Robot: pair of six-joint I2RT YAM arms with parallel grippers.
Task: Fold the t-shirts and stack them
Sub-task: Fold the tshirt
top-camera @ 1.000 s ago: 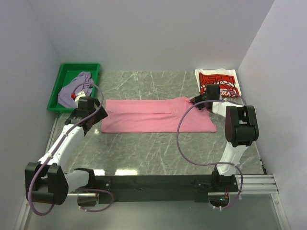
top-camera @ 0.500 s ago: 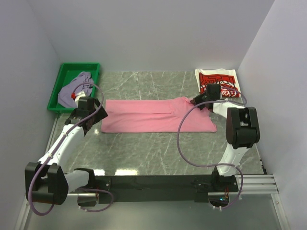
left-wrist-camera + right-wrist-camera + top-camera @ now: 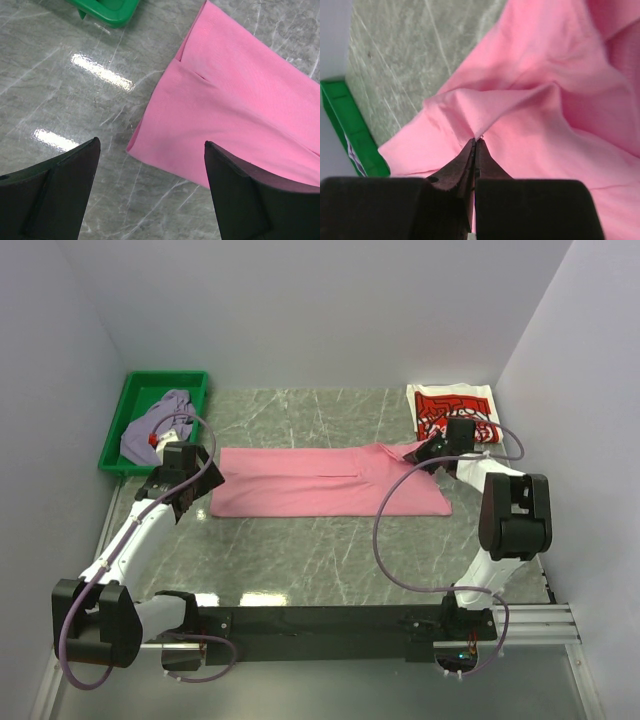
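Pinches a raised fold of the pink t-shirt (image 3: pixel 300 480), spread on the table (image 3: pixel 300 550), in the closed right gripper (image 3: pixel 475 142). Hovers the left gripper (image 3: pixel 151 147), jaws wide apart, over that shirt's left edge.

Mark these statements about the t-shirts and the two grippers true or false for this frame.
1. The right gripper is shut on a pinch of the pink t-shirt. True.
2. The left gripper is clamped on the pink t-shirt. False: its fingers stand wide apart above the shirt's left corner and hold nothing.
3. The lavender-grey t-shirt lies bunched in the green tray. True.
4. The white t-shirt with the red print is stacked on the pink one. False: it lies folded on the table at the far right corner, not on the pink one.
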